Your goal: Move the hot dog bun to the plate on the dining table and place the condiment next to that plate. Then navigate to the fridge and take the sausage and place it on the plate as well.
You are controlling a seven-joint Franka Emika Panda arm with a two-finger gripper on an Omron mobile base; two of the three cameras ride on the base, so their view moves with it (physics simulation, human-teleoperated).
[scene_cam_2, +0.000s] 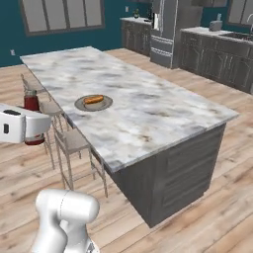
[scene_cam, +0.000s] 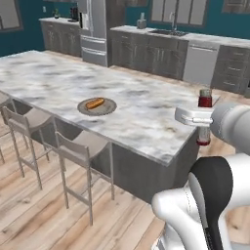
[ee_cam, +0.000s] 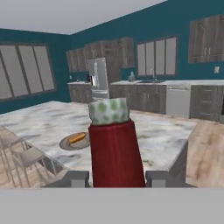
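Jaws (ee_cam: 114, 178) clamped on the upright red condiment bottle (ee_cam: 114, 148), held in the air off the counter (scene_cam: 146, 122) corner. Farther, toward 8 o'clock in hand view, hot dog bun (scene_cam: 95, 103) lying on the plate (scene_cam: 110, 108). Beyond, fridge (scene_cam: 96, 29) against the far wall.

Left base view: set behind and left of the arm, looking forward and down across the long surface (scene_cam: 146, 117) toward the far cabinets and fridge (scene_cam: 95, 29). Right base view: set behind and right, facing the same surface (scene_cam_2: 148, 113) from its near corner, at middling distance. Both share the plate (scene_cam: 97, 106) and stools. Hand view: looks level along the pincer (ee_cam: 116, 178), very close to the red bottle (ee_cam: 116, 153), facing the fridge wall
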